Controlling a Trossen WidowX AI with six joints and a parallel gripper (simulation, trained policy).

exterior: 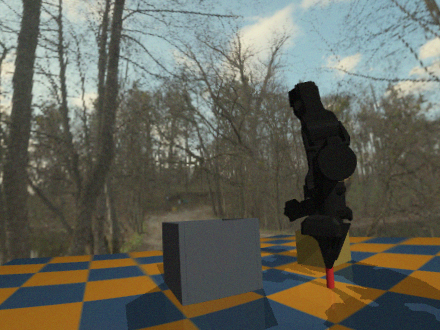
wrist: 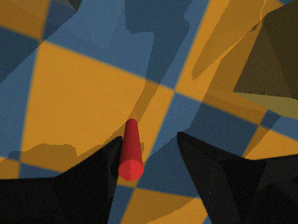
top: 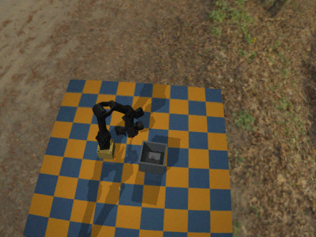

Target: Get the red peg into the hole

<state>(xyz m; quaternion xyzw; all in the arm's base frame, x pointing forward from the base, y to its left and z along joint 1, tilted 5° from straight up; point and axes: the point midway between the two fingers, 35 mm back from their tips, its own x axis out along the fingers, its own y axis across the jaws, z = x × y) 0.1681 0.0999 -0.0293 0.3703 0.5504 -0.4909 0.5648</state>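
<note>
Red peg (top: 132, 137) (exterior: 330, 278) (wrist: 132, 150) stands upright on the checkered table top (top: 199, 202) (exterior: 45, 295) (wrist: 75, 90), between the fingers of the pincer (top: 132, 133) (exterior: 330, 265) (wrist: 150, 138), which is part-way open and grips nothing. In the wrist view the peg lies right beside the left-hand finger in that picture, while a plain gap parts it from the other, so it is off centre in the opening. As a judgement, closing from here would push the peg sideways before both pads bear on it; shifting the pincer a little toward the near finger's side first would make a cleaner grasp. The peg looks slim, smooth and round, probably light and stiff, in no danger of being crushed but apt to slip, roll or lean in a loose grip. The upper part of the shaft is the place to take hold, with the pads level and the lower end left free to enter the hole. Knocking it over seems the chief risk. Just beyond, the yellow block (top: 106, 154) (exterior: 306, 250) (wrist: 272, 103) sits under the arm's foot. Across from it stands the open grey box (top: 152, 167) (exterior: 220, 262), with the paler plate (top: 154, 153) at its bottom in the top view; the hole itself is too small to make out. Lifting, carrying and inserting all remain.
</note>
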